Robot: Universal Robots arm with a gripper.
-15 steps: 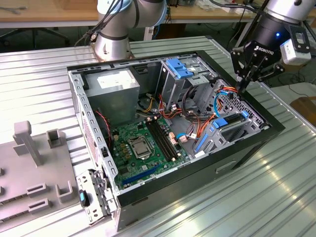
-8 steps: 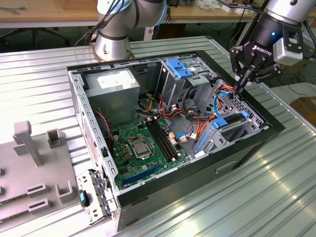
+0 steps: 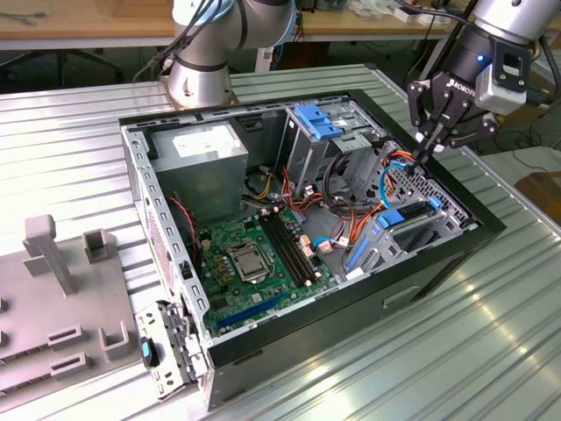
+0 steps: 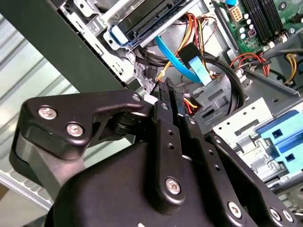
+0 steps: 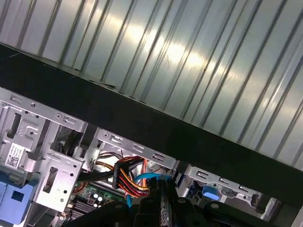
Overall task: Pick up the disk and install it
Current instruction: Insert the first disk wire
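Observation:
The disk [image 3: 414, 226], dark with bright blue side rails, lies in the bay at the front corner of the open computer case [image 3: 438, 272], toward the exterior view's right. The second wrist view shows the disk [image 4: 142, 16] too. My gripper [image 3: 419, 156] hangs just above the case's back right part, beyond the disk and apart from it. Its fingers [image 4: 163, 123] are shut on a black cable connector [image 4: 173, 97] with orange, red and yellow wires. In the first wrist view the gripper [image 5: 163, 191] sits by the same wire bundle [image 5: 130, 179], inside the case wall.
A grey power supply box [image 3: 206, 162], a metal cage with a blue latch [image 3: 317, 123] and a green motherboard [image 3: 254, 254] fill the case. Blue flat cables [image 4: 189, 66] loop beside the gripper. A grey fixture [image 3: 61, 298] stands on the ribbed metal table [image 3: 491, 351].

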